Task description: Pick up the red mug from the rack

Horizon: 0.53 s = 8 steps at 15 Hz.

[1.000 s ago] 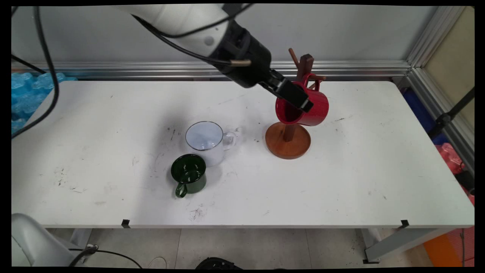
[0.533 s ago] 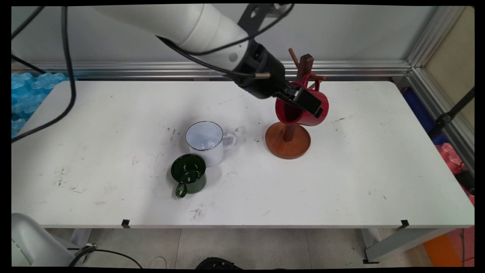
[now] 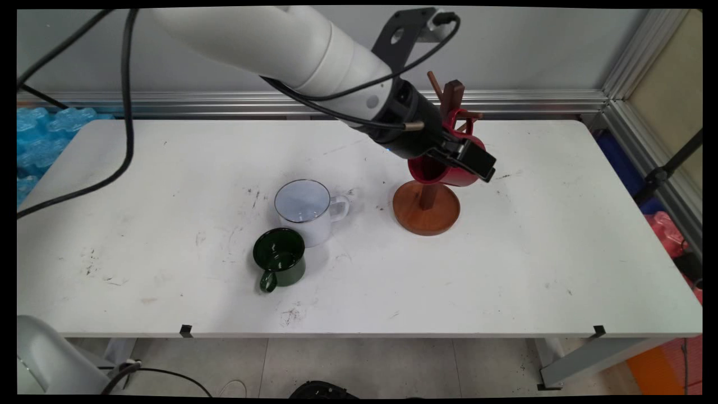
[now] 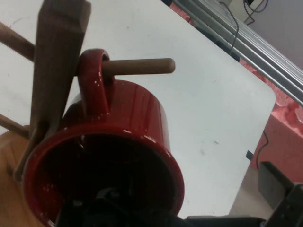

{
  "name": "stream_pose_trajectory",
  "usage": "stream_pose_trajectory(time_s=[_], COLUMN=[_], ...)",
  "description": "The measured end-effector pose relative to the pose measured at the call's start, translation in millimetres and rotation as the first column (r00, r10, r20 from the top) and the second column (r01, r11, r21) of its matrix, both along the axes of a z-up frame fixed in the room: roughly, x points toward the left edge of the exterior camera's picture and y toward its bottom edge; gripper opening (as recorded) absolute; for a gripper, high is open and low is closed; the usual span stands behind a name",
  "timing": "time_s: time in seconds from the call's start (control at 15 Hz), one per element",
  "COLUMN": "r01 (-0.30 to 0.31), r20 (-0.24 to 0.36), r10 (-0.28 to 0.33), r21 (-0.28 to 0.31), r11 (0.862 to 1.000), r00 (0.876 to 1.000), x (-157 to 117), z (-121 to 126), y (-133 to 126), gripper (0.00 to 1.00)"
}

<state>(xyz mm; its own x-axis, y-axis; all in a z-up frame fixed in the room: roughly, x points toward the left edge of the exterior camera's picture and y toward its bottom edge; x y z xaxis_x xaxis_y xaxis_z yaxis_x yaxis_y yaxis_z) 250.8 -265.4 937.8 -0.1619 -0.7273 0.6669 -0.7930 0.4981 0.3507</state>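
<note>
gripper (image 3: pixel 468 160) at red mug (image 4: pixel 132 142) (handle on peg) — wooden rack (image 3: pixel 426 210)

The white arm (image 3: pixel 280 42) is reaching in from the upper left, sloping down and to the right above the bench (image 3: pixel 168 168), with black cables (image 3: pixel 120 112) trailing from it. Its black wrist is ending in the end effector (image 3: pixel 468 163), which is sitting at the red mug (image 3: pixel 443 171) hanging on the wooden rack (image 3: pixel 426 207). One finger is lying across the mug's outer side, and the hand view is showing another dark finger (image 4: pixel 279 194) out beside the mug, so the fingers are standing spread apart.
</note>
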Motion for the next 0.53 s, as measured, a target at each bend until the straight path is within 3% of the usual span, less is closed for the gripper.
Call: stream_pose_trajectory(time_s=[0.2, 0.27, 0.53], r01=[-0.013, -0.018, -0.028], r20=[0.001, 0.002, 0.007], r10=[0.013, 0.018, 0.028], r21=[-0.002, -0.003, -0.008], r11=[1.0, 1.0, 1.0], r00=[1.0, 1.0, 1.0], x=[-5.1, -6.7, -10.4], z=[-4.1, -5.4, -10.1], y=[-1.8, -2.6, -4.2], gripper=[1.0, 0.0, 0.0])
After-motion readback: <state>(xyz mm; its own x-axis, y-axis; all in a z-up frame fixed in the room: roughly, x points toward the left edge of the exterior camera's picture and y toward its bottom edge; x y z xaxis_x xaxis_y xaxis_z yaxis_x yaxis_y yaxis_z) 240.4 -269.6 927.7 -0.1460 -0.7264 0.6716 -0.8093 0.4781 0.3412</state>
